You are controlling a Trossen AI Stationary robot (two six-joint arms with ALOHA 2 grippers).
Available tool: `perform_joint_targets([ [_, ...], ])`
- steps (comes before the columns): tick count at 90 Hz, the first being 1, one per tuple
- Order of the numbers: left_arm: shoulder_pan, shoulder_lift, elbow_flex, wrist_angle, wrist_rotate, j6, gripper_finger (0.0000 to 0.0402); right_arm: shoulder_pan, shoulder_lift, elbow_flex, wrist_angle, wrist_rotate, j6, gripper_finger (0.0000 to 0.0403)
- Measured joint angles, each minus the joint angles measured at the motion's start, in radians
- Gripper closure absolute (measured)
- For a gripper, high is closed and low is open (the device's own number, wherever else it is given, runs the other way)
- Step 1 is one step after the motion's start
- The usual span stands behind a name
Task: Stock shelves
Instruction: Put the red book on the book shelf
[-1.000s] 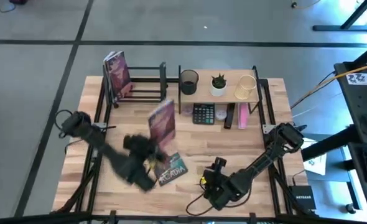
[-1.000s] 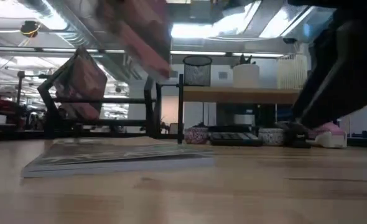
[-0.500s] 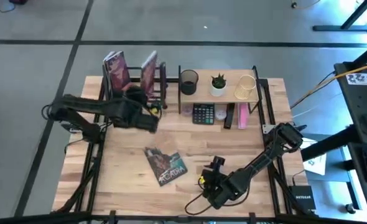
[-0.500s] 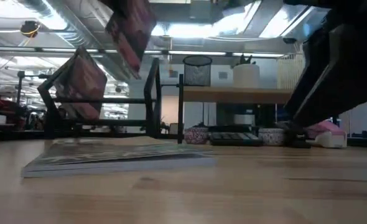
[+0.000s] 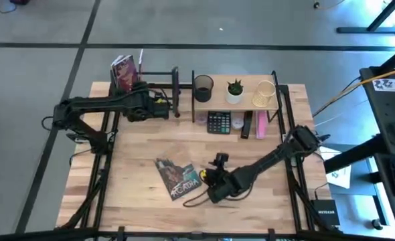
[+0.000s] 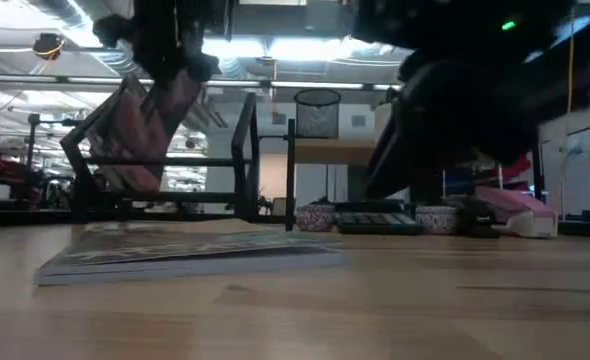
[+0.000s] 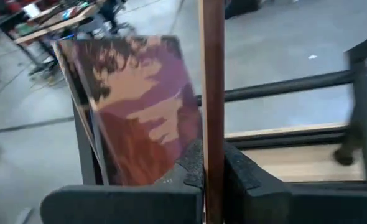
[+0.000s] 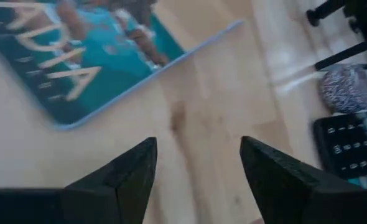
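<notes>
My left gripper is shut on a pink book, seen edge-on in the left wrist view, at the black book rack in the far left. A second pink book leans in the rack just beside it. A teal book lies flat on the table's near middle. My right gripper hovers open just right of it, nothing between its fingers. The light-wood shelf stands at the far right. My left gripper pinches the pink book's near edge between its two fingers, one on each cover. The fingers come from the table's near side, pointing toward the far edge. The book stands on edge and tilted over the rack; its lower end is hidden.
On the wood shelf stand a black mesh cup, a small plant and a yellow wire holder. Under it sit a calculator, small bowls and a pink stapler. Bare tabletop lies between the teal book and the rack.
My left gripper has carried the pink book from the table's middle up and toward the far-left rack, turning it edge-on, then lowered it beside the book leaning there. My right gripper has moved toward the table's left, closer to the teal book, which has stayed put.
</notes>
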Motion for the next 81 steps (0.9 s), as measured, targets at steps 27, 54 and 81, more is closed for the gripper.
perform_joint_targets([
  [27, 0.066, 0.000, -0.156, 0.310, 0.061, 0.150, 0.0401, -0.042, 0.001, 0.000, 0.068, -0.036, -0.131, 0.0185],
  [54, 0.142, -0.001, -0.170, 0.314, 0.069, 0.133, 0.0401, -0.040, 0.001, 0.000, 0.123, -0.088, -0.136, 0.0185],
  [81, 0.188, -0.054, -0.171, 0.301, 0.084, 0.131, 0.0369, -0.041, 0.001, 0.000, 0.123, -0.099, -0.144, 0.0185],
])
